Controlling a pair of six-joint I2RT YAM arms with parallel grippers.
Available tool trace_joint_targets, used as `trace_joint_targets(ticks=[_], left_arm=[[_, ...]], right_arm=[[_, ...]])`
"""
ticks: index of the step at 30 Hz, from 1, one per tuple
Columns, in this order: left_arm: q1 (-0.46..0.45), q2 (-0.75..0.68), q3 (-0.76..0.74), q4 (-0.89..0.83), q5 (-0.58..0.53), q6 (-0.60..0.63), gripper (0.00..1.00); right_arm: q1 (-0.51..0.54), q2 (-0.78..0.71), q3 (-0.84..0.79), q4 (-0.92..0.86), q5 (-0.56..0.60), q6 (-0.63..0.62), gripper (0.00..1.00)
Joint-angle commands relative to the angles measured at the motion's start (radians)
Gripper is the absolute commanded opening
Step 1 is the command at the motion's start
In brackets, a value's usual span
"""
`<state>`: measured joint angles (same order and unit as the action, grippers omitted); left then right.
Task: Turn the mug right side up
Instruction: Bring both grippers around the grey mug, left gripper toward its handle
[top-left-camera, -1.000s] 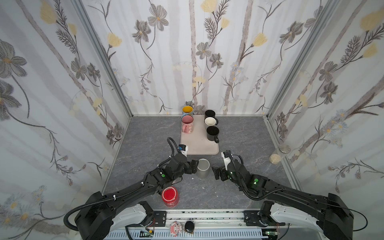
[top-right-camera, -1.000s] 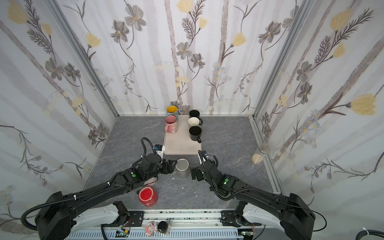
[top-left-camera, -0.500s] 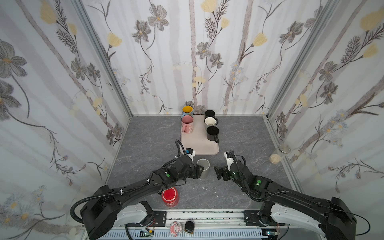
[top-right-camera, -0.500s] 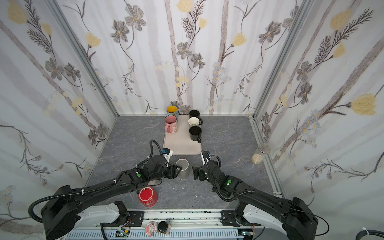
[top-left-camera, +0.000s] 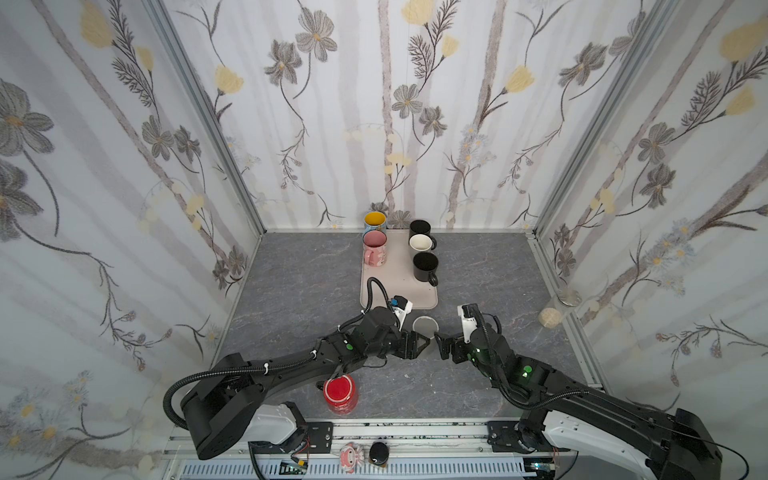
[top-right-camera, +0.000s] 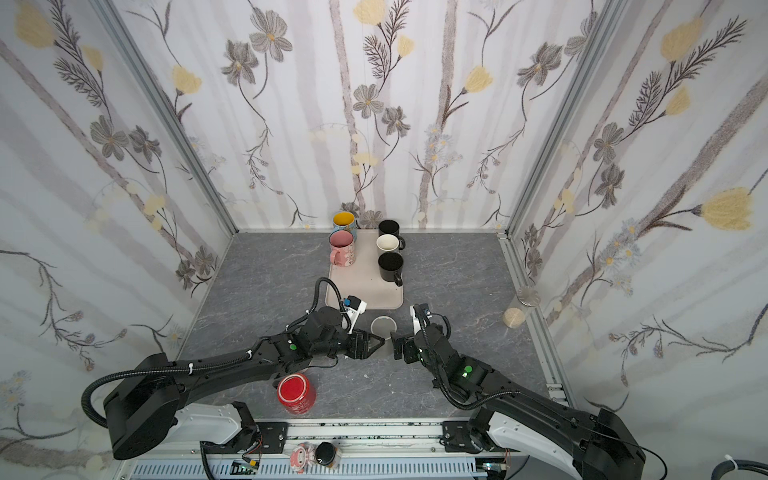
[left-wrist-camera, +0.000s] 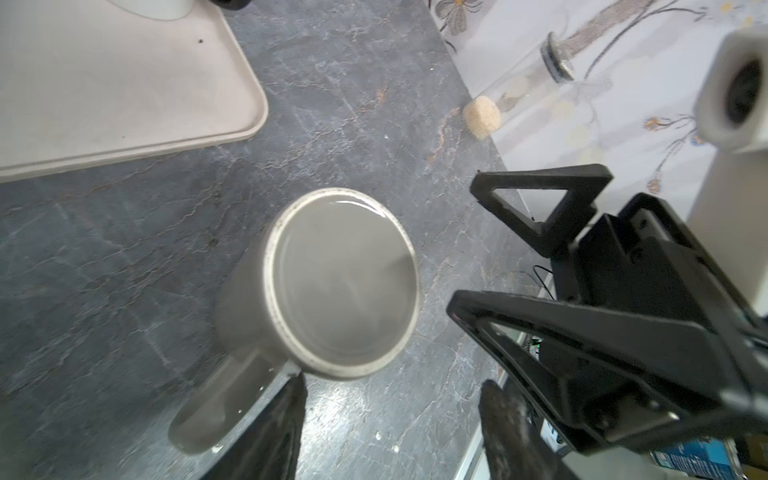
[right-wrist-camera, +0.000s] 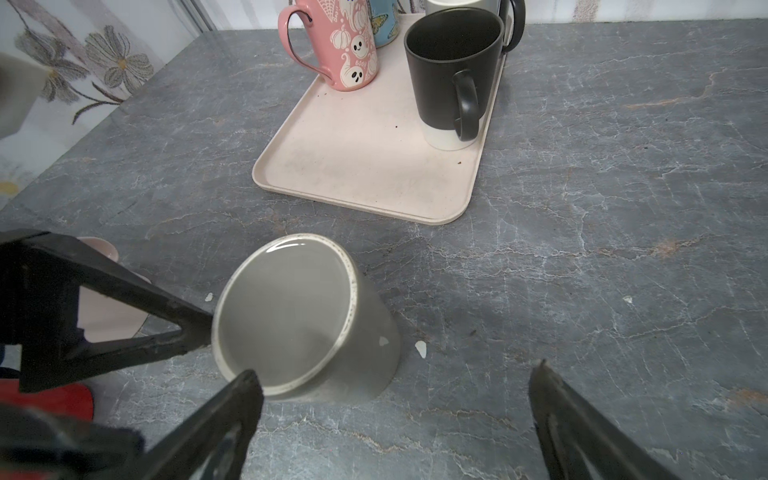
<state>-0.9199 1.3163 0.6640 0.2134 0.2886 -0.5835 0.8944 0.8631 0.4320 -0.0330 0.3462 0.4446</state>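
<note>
Left arm (top-left-camera: 291, 368), right arm (top-left-camera: 602, 405): black links, white base housings (top-left-camera: 272, 419), green lights (top-left-camera: 349, 345), white wrist cameras (top-left-camera: 402, 309). Black ribbed cable (top-left-camera: 168, 399), white ties. Fingers (left-wrist-camera: 540, 178): black hollow triangles.

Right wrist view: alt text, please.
A grey mug stands base up on the table, ahead of the open right gripper, with a left finger at its rim. Behind, a tray holds a pink mug and a black mug.

- the grey mug (top-left-camera: 424, 325) scoots a little toward 3 o'clock
- the left gripper (top-left-camera: 423, 344) slides from the mug's 9 o'clock side round to about 6 o'clock
</note>
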Motion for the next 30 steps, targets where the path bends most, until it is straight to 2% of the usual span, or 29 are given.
trace_joint_targets(ticks=[1, 4, 8, 11, 17, 25, 30], left_arm=[[0.001, -0.048, -0.009, 0.031, -0.005, 0.016, 0.76], [0.005, -0.085, -0.012, -0.060, -0.095, 0.068, 0.80], [0.008, -0.070, 0.006, -0.188, -0.271, 0.138, 0.80], [0.008, -0.061, 0.015, -0.270, -0.348, 0.154, 0.76], [0.004, -0.074, -0.051, -0.180, -0.255, 0.153, 0.78], [0.000, -0.062, -0.158, 0.157, -0.247, 0.192, 0.79], [0.001, 0.025, -0.174, 0.255, -0.163, 0.199, 0.69]], right_arm=[[-0.009, -0.026, -0.001, -0.009, 0.010, 0.010, 1.00], [-0.025, -0.045, -0.003, -0.010, -0.026, 0.000, 1.00], [-0.036, -0.053, -0.003, -0.010, -0.028, 0.005, 1.00], [-0.041, -0.055, -0.001, -0.010, -0.025, 0.009, 1.00], [-0.048, -0.065, -0.001, -0.011, -0.027, 0.009, 1.00], [-0.055, -0.083, -0.002, -0.024, -0.024, 0.012, 1.00], [-0.063, -0.104, -0.010, -0.037, -0.013, 0.017, 1.00]])
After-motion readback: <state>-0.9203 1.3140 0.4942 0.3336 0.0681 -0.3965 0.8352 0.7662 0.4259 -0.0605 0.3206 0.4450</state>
